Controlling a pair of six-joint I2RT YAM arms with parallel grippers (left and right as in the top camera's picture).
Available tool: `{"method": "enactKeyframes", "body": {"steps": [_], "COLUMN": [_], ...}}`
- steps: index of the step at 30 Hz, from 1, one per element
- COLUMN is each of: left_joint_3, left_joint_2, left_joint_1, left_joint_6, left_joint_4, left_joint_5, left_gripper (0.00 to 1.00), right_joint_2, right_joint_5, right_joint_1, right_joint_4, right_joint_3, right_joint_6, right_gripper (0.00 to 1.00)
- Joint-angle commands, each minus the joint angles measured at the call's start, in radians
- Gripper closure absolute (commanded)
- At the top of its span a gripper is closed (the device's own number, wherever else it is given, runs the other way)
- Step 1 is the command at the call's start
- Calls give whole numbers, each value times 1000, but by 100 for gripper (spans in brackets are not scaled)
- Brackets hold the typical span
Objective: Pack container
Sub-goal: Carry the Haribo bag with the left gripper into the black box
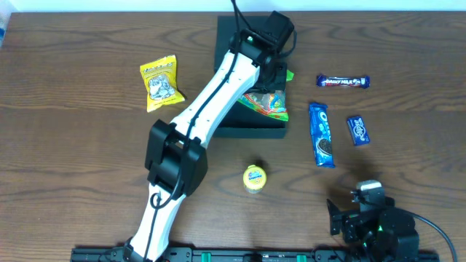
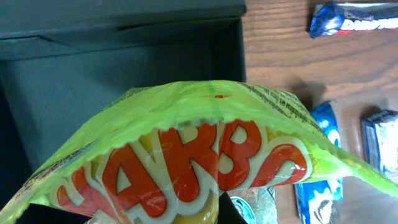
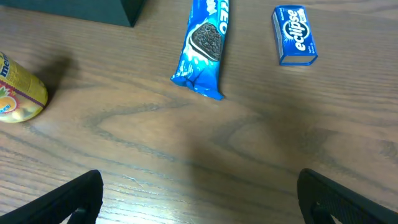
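Findings, left to right. At far left, the yellow snack packet (image 1: 159, 84) lies on the surface, well apart from the container (image 1: 227, 44) and not packed. The container sits centre back with its lid open and a dark interior. The left tool (image 1: 274, 70) is clamped on the green gummy bag (image 2: 186, 143) over the container's right side; contact with the floor cannot be told. The small yellow tub (image 1: 254, 178) stands in front of the container. The Oreo packet (image 1: 321, 135), chocolate bar (image 1: 343, 81) and gum pack (image 1: 357, 129) lie outside, to the right. The right tool (image 3: 196, 202) is spread wide and holds nothing. Assessment: early stage, with 1 item at the box, 5 outstanding and the lid unclosed.
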Motion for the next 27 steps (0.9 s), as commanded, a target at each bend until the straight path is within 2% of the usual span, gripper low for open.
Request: {"method": "enactKeyframes", "body": {"steps": [1,22,24,26,27], "left_joint_3": [34,32,32,32,32], "left_joint_2": [31,130,130,130,130], "left_joint_1": [12,16,16,16,16], "left_joint_6": [-28,-34,-34,-34,-34], "left_joint_4": [3,-32,-33,-40,-42], "left_joint_5": [5,7,7,7,7], "left_gripper": [95,94,89,79,78], "right_joint_2": [-6,-6,-6,-6,-6], "right_joint_5": [0,0,0,0,0], "right_joint_1": [-7,-7,-7,-7,-7], "right_joint_4": [-8,-8,-8,-8,-8], "right_joint_3": [-5,-5,-5,-5,-5], "right_joint_6": [-8,-8,-9,-8,-8], "right_gripper": [1,1,1,1,1]}}
